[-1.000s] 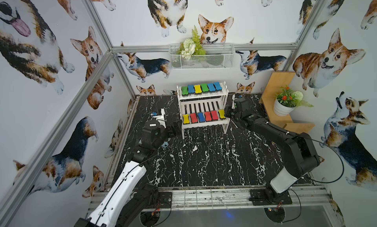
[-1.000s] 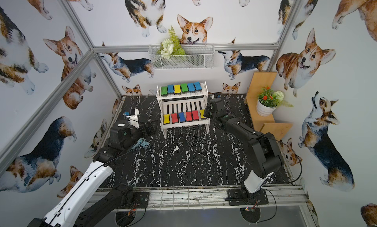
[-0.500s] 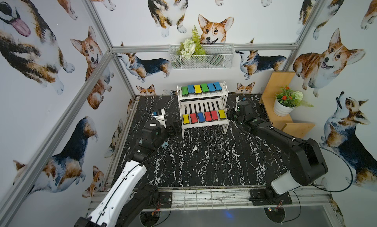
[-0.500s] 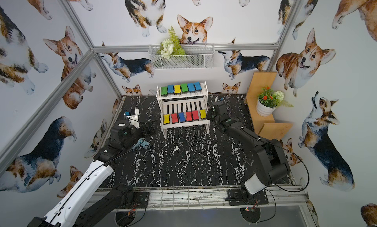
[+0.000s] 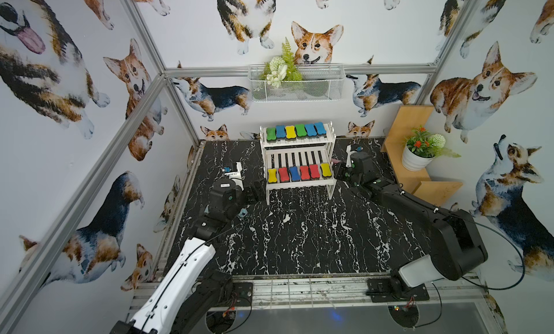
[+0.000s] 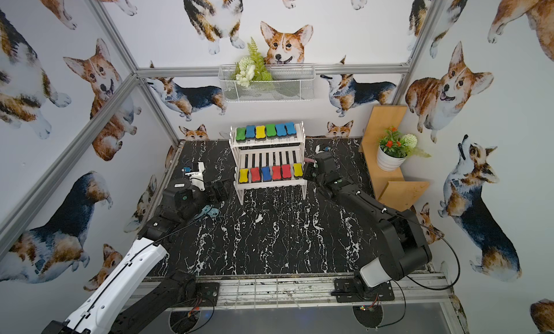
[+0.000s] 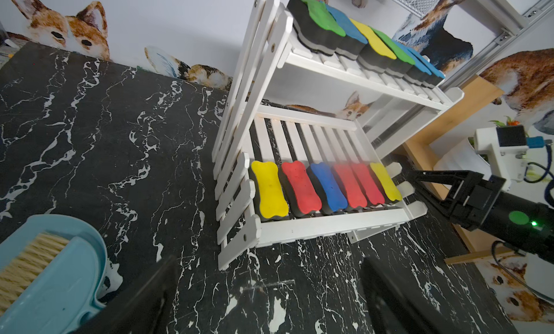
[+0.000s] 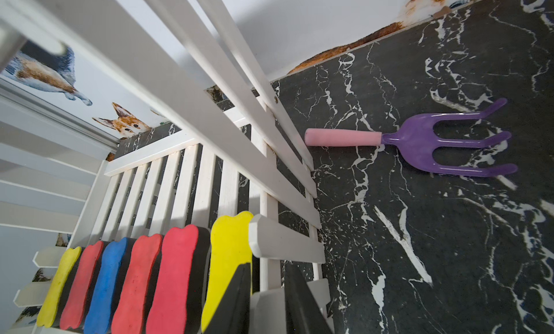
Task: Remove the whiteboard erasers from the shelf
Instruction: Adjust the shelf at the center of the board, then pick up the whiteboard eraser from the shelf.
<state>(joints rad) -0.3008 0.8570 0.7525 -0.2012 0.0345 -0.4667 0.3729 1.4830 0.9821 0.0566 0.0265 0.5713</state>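
Seemingly you're on the first pick — all twelve whiteboard erasers lie on the shelf, at the table's twelve o'clock; left gripper gapes empty at its eight; right gripper, at three, crowds the end yellow eraser — hold unclear; straddle it squarely next.

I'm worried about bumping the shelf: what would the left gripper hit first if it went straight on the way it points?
Probably the shelf, at its near corner post and side slats, ahead of the open left gripper, before the yellow eraser behind them; depth is unclear.
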